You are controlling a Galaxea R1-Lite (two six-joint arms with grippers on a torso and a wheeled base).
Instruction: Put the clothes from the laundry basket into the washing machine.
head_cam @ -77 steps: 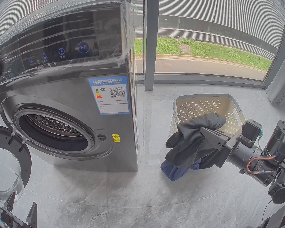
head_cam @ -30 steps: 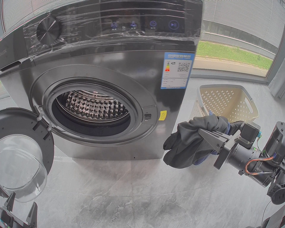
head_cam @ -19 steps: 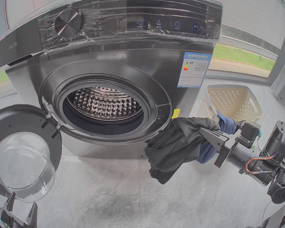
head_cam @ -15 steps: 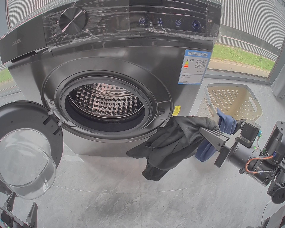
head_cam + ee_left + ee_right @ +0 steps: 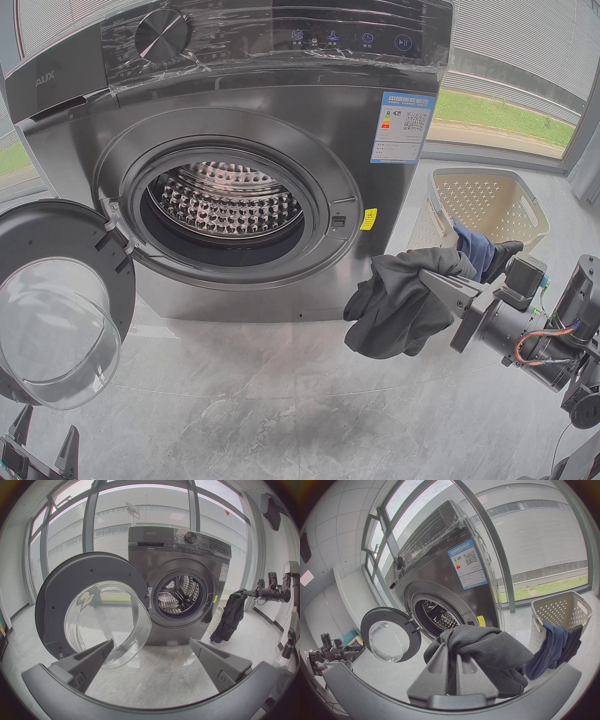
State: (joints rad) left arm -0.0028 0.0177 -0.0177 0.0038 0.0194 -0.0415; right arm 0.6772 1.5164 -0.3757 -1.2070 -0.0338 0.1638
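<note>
**Right fingers clamped on a dark grey garment beside the washer**

My right gripper [image 5: 431,279] has its fingers [image 5: 437,670] pressed together on a bunched fold of the dark grey garment [image 5: 394,306]. The cloth drapes over the fingertips and hangs below them in a loose bundle. It sits off the right front corner of the washing machine [image 5: 250,119], between the machine and the laundry basket [image 5: 481,170]. From the left wrist camera I cannot tell whether its lower end touches the floor [image 5: 281,406].

The basket stands on the floor just right of the machine, by the window. A blue garment [image 5: 476,250] and a black garment [image 5: 572,642] hang over its near rim, side by side.

The round door [image 5: 56,300] is swung fully open to the left. It shows the studded steel drum [image 5: 225,200], and I see no clothing in it.

As for writing, a blue-and-white energy label [image 5: 402,127] with coloured bars and a square code sits at the front's upper right. A small yellow sticker [image 5: 369,219] sits beside the door latch. Pale lettering marks the upper left panel. Clear plastic wrap [image 5: 281,37] covers the control strip, with its dial [image 5: 164,26] and a row of lit touch icons [image 5: 350,40].

My left gripper [image 5: 151,641] hangs low at the left, below the door, its fingers spread wide with nothing between them.
</note>
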